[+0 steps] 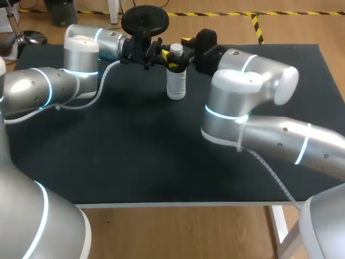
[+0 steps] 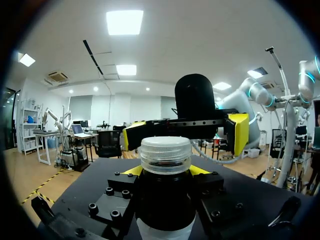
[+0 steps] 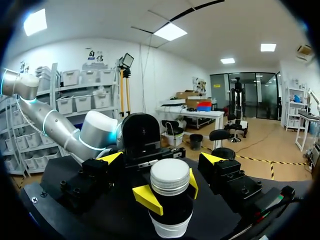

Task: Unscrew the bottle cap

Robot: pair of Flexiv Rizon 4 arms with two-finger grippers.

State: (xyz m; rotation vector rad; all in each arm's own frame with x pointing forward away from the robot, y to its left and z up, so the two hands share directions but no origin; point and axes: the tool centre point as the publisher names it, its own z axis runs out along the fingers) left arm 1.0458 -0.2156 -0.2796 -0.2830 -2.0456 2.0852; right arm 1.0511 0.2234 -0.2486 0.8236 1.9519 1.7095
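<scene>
Looking down through the head camera, I am seeing the bottle (image 1: 176,83) standing upright on the black table (image 1: 135,156), toward its far edge, with the white cap (image 1: 176,49) sitting on its neck. My left arm (image 1: 48,86) is coming in from the left and my right arm (image 1: 248,91) from the right. The two are facing each other across the bottle.

The left gripper (image 1: 169,60) is clamping the bottle just under the cap. In the right wrist camera its yellow fingertips (image 3: 146,198) are pressing against the dark neck from both sides, the jaws set narrow around it.

The right gripper (image 2: 186,134) is hanging at cap height on the opposite side, jaws spread wide. In the left wrist camera its yellow fingertips (image 2: 239,133) are showing behind the cap and well out to either side, touching nothing. In its own camera the cap is showing midway between those spread fingers, with a clear gap on each side. I cannot tell whether the tips are reaching past the cap or stopping just short of it.

The bottle's white body is showing below the dark neck band, and its base is resting on the table.
</scene>
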